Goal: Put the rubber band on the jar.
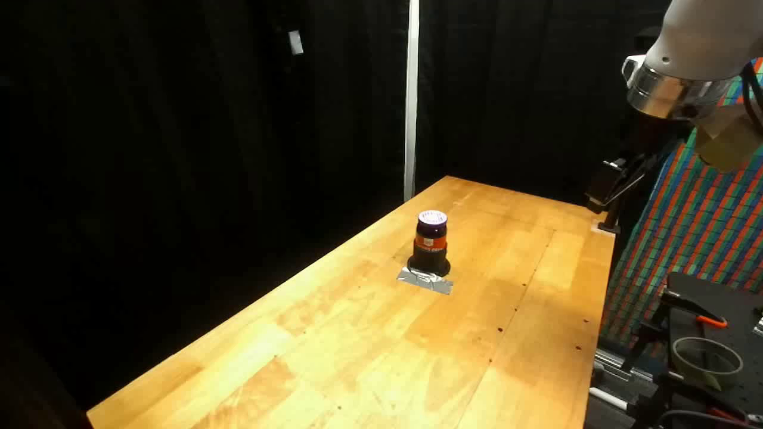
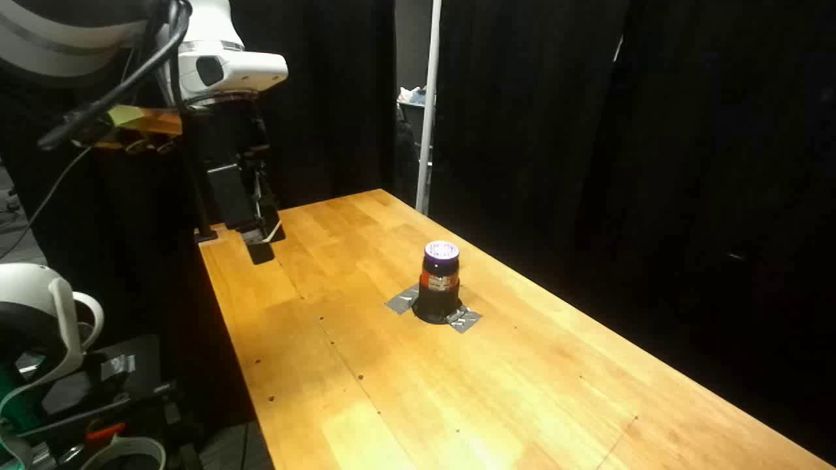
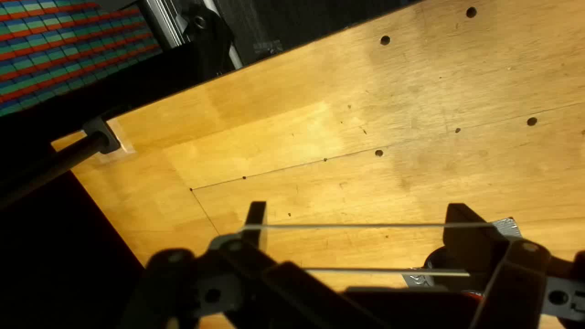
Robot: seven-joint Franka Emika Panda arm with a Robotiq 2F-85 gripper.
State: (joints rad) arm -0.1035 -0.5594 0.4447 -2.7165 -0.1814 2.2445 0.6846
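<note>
- Robotiq gripper (image 3: 356, 218), spread wide, holds a pale rubber band (image 3: 365, 225) stretched.
- Closing early could slacken and drop it.
- Lowering off-centre could snag it on the purple-lidded jar (image 1: 431, 241).

Stretches out as a long, straight-edged, honey-coloured wooden table (image 1: 369, 333), dotted with small round dark holes (image 3: 379, 153). Carries a dark cylindrical jar (image 2: 441, 266) with orange-red label (image 1: 431, 243), upright in a black flanged holder (image 2: 436, 305) overlapped by silvery-grey tape strips (image 2: 466, 320), and, at a corner, a slim black post (image 3: 55, 164).

Both ext. views from above, tbl (image 1: 417, 357) + jar (image 2: 440, 271) in common
</note>
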